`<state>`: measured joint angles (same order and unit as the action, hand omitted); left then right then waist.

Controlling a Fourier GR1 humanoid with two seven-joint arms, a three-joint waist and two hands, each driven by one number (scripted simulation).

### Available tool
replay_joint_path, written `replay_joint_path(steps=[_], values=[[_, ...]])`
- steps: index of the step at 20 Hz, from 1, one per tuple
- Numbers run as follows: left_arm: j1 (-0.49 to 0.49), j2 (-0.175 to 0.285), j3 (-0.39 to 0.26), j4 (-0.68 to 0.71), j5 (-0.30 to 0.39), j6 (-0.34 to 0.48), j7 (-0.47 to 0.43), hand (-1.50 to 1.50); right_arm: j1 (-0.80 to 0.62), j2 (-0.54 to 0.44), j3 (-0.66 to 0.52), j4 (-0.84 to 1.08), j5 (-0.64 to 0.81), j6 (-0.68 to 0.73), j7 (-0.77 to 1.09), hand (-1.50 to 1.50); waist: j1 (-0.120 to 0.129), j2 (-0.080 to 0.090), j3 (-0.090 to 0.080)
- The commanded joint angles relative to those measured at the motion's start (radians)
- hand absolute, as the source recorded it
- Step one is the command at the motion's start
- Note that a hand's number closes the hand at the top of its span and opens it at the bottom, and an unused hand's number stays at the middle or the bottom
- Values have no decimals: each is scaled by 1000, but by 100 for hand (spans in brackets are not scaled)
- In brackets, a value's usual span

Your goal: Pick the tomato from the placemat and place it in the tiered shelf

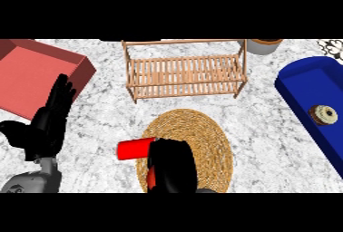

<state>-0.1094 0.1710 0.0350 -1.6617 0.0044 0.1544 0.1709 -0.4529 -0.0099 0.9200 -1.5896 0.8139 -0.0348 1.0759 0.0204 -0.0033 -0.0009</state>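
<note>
A red can lies at the left edge of the round woven placemat (204, 131). My right hand (172, 165) comes in from the lower edge over the placemat. Its fingers curl down round the tomato, which shows only as a red sliver along the hand's lower left side. The wooden tiered shelf (184, 72) stands beyond the placemat at the back middle, with nothing on its slats. My left hand (50, 120) rests open at the left, fingers up.
A red box (30, 74) sits at the back left, close to the left hand. A blue bin (301, 86) runs along the right side with a ring-shaped pastry (326, 114) in it. A grey pot (264, 46) stands behind the shelf's right end.
</note>
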Motion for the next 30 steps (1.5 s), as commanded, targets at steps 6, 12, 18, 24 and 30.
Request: replay_joint_path(steps=[6,12,18,24,30], values=[[26,13,30,-7,16,-7,-6,0,-193,9,-124,-235,120,-121,303,150,-17,-11,-1],[39,-4,6,-14,5,-6,-8,0,-312,9,-220,-252,197,37,392,150,-20,-8,-1],[26,-15,1,-20,-15,17,15,0,-377,9,-349,-217,192,27,361,150,-14,-2,0],[20,-13,12,-42,4,2,17,0,-385,9,-423,-119,208,-16,278,150,-9,1,0],[30,12,36,-18,14,-29,-1,0,-347,9,-477,9,238,-129,145,150,-12,4,1]])
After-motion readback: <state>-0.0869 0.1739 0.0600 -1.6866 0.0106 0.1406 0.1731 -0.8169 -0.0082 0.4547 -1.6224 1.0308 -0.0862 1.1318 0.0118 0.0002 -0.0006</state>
